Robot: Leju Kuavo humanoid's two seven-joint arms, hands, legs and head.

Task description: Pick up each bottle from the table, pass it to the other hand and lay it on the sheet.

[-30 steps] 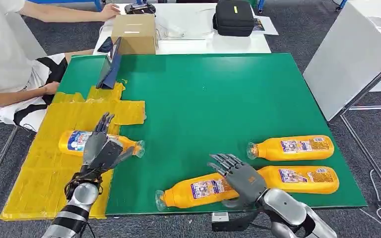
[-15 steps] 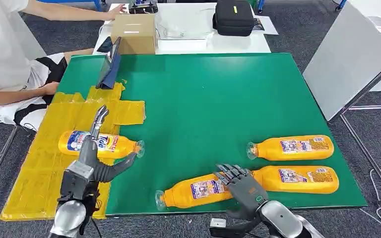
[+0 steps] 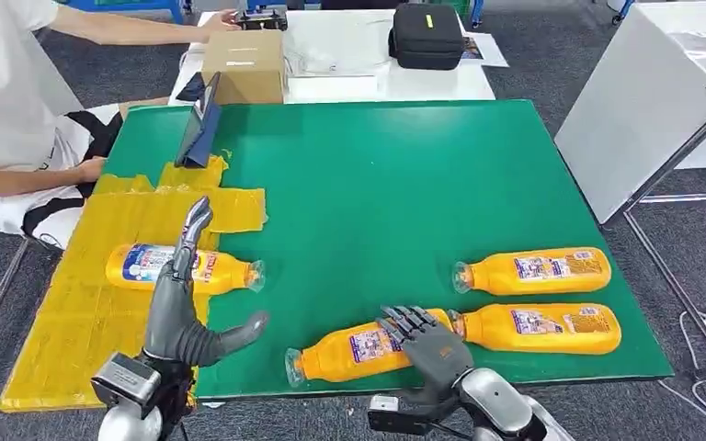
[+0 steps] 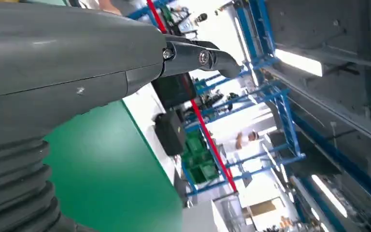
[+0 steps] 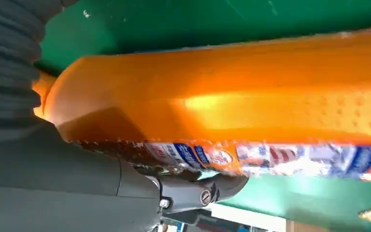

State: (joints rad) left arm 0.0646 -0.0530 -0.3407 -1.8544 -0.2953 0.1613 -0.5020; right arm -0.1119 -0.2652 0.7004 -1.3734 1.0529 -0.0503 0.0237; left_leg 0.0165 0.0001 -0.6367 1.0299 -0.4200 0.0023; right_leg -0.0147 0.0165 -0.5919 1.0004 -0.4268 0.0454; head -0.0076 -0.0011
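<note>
Orange plastic bottle (image 3: 360, 349) lying near front edge of green surface (image 3: 368, 184), neck toward yellow sheet (image 3: 74, 303), under right hand (image 3: 423, 337); fingers draped over its body, a finger beneath in right wrist view, likely closing for pickup, though a firm grip cannot be told. Two more orange bottles (image 3: 533, 272) just beyond, waiting. One labelled bottle (image 3: 184, 268) already laid on sheet. Left hand (image 3: 184, 308) spread, empty, now pulled back and raised off that bottle compared with a second ago, presumably freeing itself for handover.
</note>
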